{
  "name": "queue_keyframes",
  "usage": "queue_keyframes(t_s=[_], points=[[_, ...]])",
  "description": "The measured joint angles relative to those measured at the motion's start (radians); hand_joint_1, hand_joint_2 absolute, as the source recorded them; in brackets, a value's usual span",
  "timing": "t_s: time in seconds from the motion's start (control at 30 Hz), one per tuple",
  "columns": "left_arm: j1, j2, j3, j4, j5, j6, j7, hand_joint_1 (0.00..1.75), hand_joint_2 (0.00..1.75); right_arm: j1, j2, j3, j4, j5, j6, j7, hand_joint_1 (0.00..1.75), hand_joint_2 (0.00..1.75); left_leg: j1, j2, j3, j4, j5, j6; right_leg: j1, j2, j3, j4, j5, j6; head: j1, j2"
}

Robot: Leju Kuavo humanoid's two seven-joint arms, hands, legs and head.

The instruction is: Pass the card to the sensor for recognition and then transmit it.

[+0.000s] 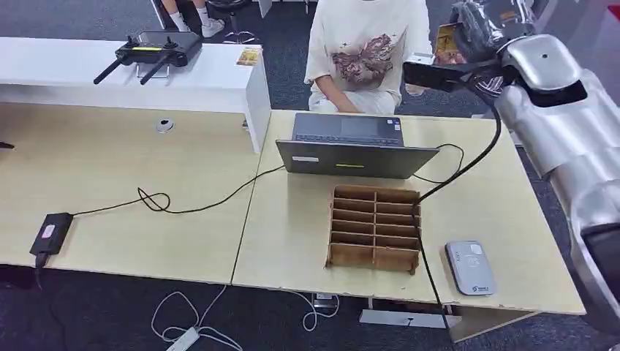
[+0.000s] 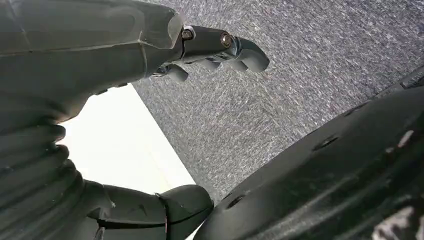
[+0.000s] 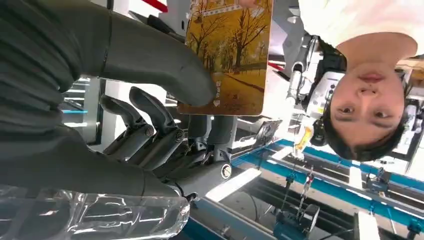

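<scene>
My right hand [image 1: 479, 33] is raised at the far right, above the table's back edge and next to a seated person [image 1: 365, 51] in a white T-shirt. It holds a card [image 3: 230, 55] printed with yellow autumn trees, the thumb [image 3: 170, 65] pressing its face and the fingers [image 3: 155, 125] behind it. From the head view the card [image 1: 446, 44] shows as a small yellow patch. The grey card sensor [image 1: 470, 268] lies flat near the table's front right edge, far below the hand. My left hand [image 2: 150, 60] hangs over grey carpet, fingers apart, holding nothing.
A cardboard divider box [image 1: 374, 228] stands left of the sensor, with an open laptop [image 1: 351, 146] behind it. A black cable [image 1: 468, 164] runs from my right arm across the table. A power brick [image 1: 50, 232] lies far left. On the white counter [image 1: 219, 80] lies another card [image 1: 248, 56].
</scene>
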Motion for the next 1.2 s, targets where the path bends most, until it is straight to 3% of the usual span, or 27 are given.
queue_keyframes(t_s=[0.33,0.37,0.4,0.43,0.77,1.2], points=[[0.000,0.000,0.000,0.000,-0.003,-0.002,-0.003,0.00,1.75,-0.001,0.000,0.032,0.044,0.047,-0.017,0.018,1.75,1.75,0.000,0.000,0.000,0.000,0.000,0.000,0.000,0.001,-0.001,0.000,0.001,0.000,0.000,0.000],[0.000,0.000,0.000,0.000,-0.003,-0.002,-0.005,0.00,1.75,-0.001,0.000,0.034,0.047,0.047,-0.018,0.018,1.50,1.75,0.000,0.001,0.000,0.000,0.000,0.000,0.000,0.001,-0.001,0.000,0.001,0.000,0.000,0.000],[0.000,0.000,0.000,0.000,-0.003,-0.003,-0.005,0.00,1.75,-0.001,-0.001,0.035,0.050,0.047,-0.019,0.019,0.59,1.75,0.000,0.001,0.000,0.000,0.000,-0.001,0.000,0.001,-0.001,0.000,0.001,0.000,0.000,0.000],[0.000,0.000,0.000,0.000,-0.003,-0.003,-0.006,0.00,1.75,0.000,-0.001,0.036,0.052,0.043,-0.023,0.019,0.00,1.75,0.000,0.001,0.000,0.000,0.000,-0.001,0.000,0.001,-0.001,0.000,0.001,0.000,0.000,0.000],[0.001,0.001,-0.002,0.000,-0.012,-0.003,-0.011,0.00,1.75,0.038,-0.022,0.018,0.054,-0.016,-0.092,0.026,0.00,1.75,0.000,0.001,0.000,0.000,0.001,-0.001,0.000,0.001,-0.001,0.000,0.001,0.000,0.000,0.000],[0.001,0.001,-0.002,0.000,-0.010,0.000,0.000,0.00,1.75,0.074,-0.072,-0.109,0.042,-0.099,-0.185,-0.027,0.00,1.75,0.000,0.000,0.000,0.000,0.001,-0.001,0.000,0.001,-0.001,0.000,0.001,0.000,0.000,0.000]])
